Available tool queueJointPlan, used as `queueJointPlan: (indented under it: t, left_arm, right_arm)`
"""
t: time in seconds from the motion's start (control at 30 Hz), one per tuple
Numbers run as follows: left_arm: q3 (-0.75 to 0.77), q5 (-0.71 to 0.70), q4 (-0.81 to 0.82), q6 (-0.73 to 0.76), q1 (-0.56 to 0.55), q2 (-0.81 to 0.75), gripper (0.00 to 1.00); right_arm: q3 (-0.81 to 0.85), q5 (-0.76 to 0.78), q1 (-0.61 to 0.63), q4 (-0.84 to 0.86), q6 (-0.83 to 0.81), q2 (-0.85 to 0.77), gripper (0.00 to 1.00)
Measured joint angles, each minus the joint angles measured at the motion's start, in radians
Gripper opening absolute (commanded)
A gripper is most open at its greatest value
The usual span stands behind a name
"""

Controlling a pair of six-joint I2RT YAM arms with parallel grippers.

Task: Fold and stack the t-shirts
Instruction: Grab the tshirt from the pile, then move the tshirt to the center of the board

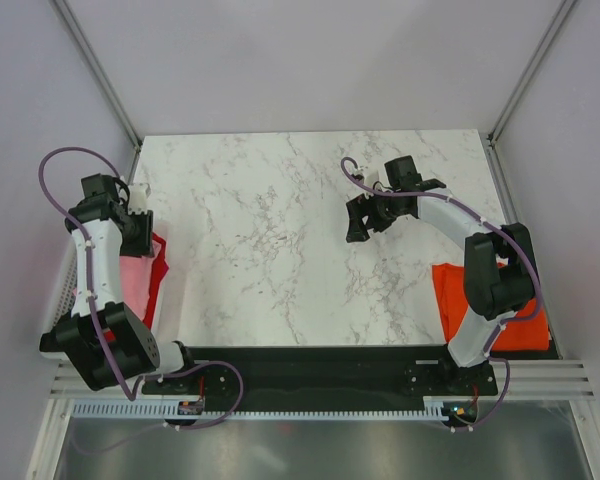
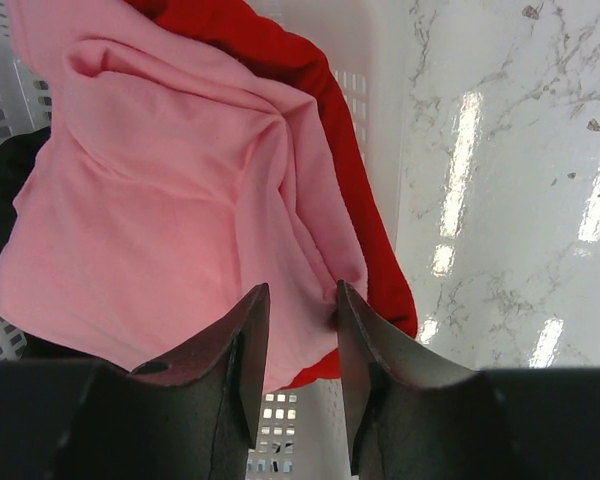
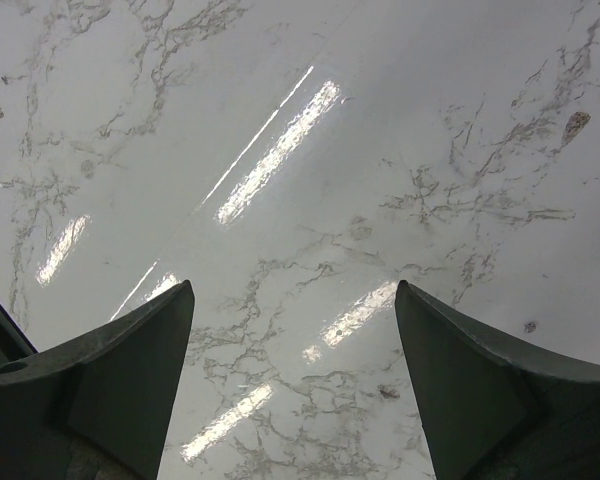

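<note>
The light pink t-shirt (image 2: 170, 190) lies crumpled on the red t-shirt (image 2: 355, 190) in the white lattice basket (image 2: 365, 55) off the table's left edge. Both also show in the top view, pink (image 1: 130, 282) and red (image 1: 159, 262). My left gripper (image 2: 303, 295) (image 1: 140, 230) hangs over them, its jaws a narrow gap apart astride the pink shirt's lower edge, the right fingertip touching a fold. The bright orange t-shirt (image 1: 446, 296) lies at the table's right front, partly under the right arm. My right gripper (image 3: 292, 295) (image 1: 358, 226) is wide open and empty over bare marble.
The marble table top (image 1: 270, 230) lies between the arms. The basket (image 1: 68, 285) sits beside the left arm's elbow. Grey walls and frame posts enclose the back and sides. A black rail with the arm bases runs along the near edge.
</note>
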Motion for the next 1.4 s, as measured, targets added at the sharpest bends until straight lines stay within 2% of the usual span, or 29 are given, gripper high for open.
queueJointPlan:
  t: [0.1, 0.13, 0.2, 0.43, 0.53, 0.67, 0.9, 1.0, 1.13, 1.23, 1.3, 1.4]
  left_arm:
    - [0.0, 0.012, 0.0, -0.002, 0.0, 0.002, 0.18]
    - [0.0, 0.016, 0.0, -0.002, 0.0, 0.002, 0.07]
    - [0.0, 0.022, -0.001, -0.004, 0.0, 0.003, 0.02]
    - [0.116, 0.05, -0.033, -0.007, 0.002, 0.026, 0.02]
    - [0.237, 0.075, -0.053, -0.012, 0.004, 0.032, 0.02]
    - [0.471, 0.13, -0.072, -0.021, 0.004, 0.05, 0.02]
    - [0.907, 0.339, -0.087, -0.066, 0.004, 0.14, 0.02]
    - [1.008, 0.464, -0.084, -0.076, 0.004, 0.158, 0.02]
    - [1.04, 0.639, -0.082, -0.079, -0.007, 0.159, 0.02]
    - [1.018, 0.73, -0.08, -0.083, -0.051, 0.163, 0.02]
    - [0.968, 0.761, -0.087, -0.081, -0.114, 0.159, 0.02]
    - [0.844, 0.76, -0.107, -0.055, -0.299, 0.161, 0.02]
  right_arm:
    - [0.0, 0.0, 0.0, 0.0, 0.0, 0.0, 0.9]
    - [0.0, 0.0, 0.0, 0.0, 0.0, 0.0, 0.9]
    - [0.0, 0.0, 0.0, 0.0, 0.0, 0.0, 0.9]
    - [0.004, 0.036, 0.0, 0.001, -0.036, -0.022, 0.94]
    - [0.035, 0.07, 0.0, 0.005, -0.063, -0.062, 0.95]
    - [0.123, 0.117, 0.0, 0.046, -0.06, -0.122, 0.97]
    - [0.26, 0.155, -0.014, 0.1, 0.12, -0.135, 0.98]
    - [0.278, 0.069, -0.058, 0.129, 0.266, -0.117, 0.98]
    - [0.24, -0.068, -0.134, 0.188, 0.423, -0.071, 0.98]
    - [0.206, -0.128, -0.159, 0.183, 0.43, -0.058, 0.98]
    - [0.202, -0.16, -0.157, 0.171, 0.4, -0.06, 0.98]
    - [0.208, -0.177, -0.148, 0.148, 0.336, -0.077, 0.98]
